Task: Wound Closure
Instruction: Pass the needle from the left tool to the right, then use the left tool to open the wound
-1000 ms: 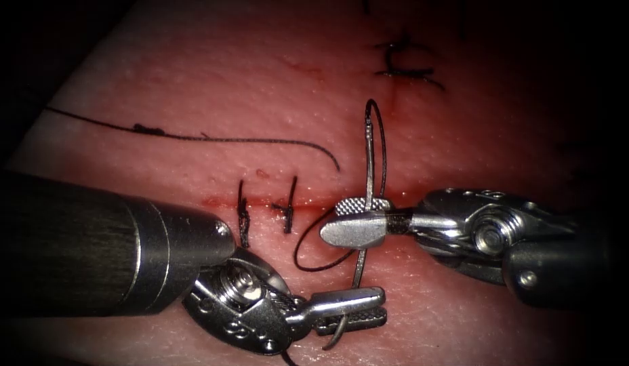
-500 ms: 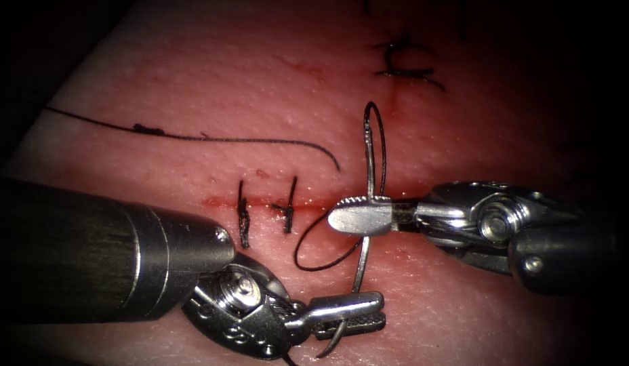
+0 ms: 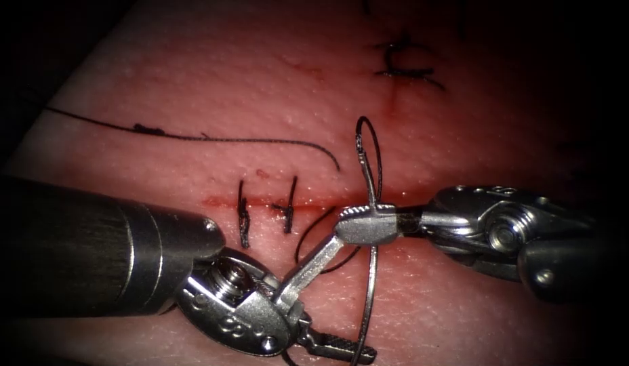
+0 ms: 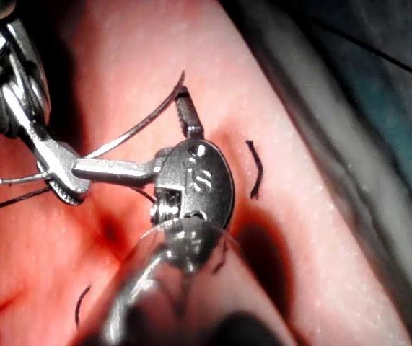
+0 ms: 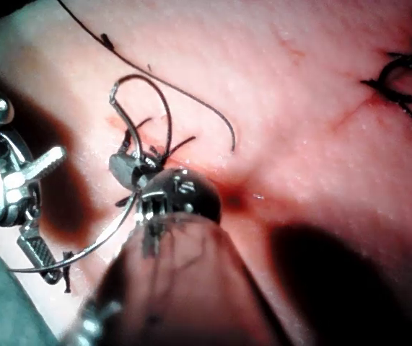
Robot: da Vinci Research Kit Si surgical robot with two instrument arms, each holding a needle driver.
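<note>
**Q:** Who has the needle?

**A:** The right arm's tool [image 3: 362,225], entering from the right of the endoscope view, has its jaws clamped together on the curved needle [image 3: 370,298] near the middle of its curve, directly over the cut [image 3: 260,201] in the tissue [image 3: 213,95]. One stretch of the needle runs down from the jaws toward the lower edge of that view; the other rises above them beside a loop of thread [image 3: 375,146].

**Q:** And the left arm's tool?

**A:** The left arm's tool [image 3: 328,298] stands with its jaws spread wide apart, holding nothing. One jaw reaches up to just beside the right tool's tip; the other lies low, next to the needle's lower end. The left wrist view shows the same: left tool [image 4: 130,140] agape, needle [image 4: 137,126] passing between its jaws.

**Q:** Is the needle in the tissue?

**A:** It appears to lie free above the surface, though its upper end is hard to read against the thread.

**Q:** What else is on the tissue?

**A:** Two finished stitches [image 3: 243,220] cross the cut left of the tools, a loose strand [image 3: 226,139] lies above them, and another stitch [image 3: 402,64] sits farther up.
</note>
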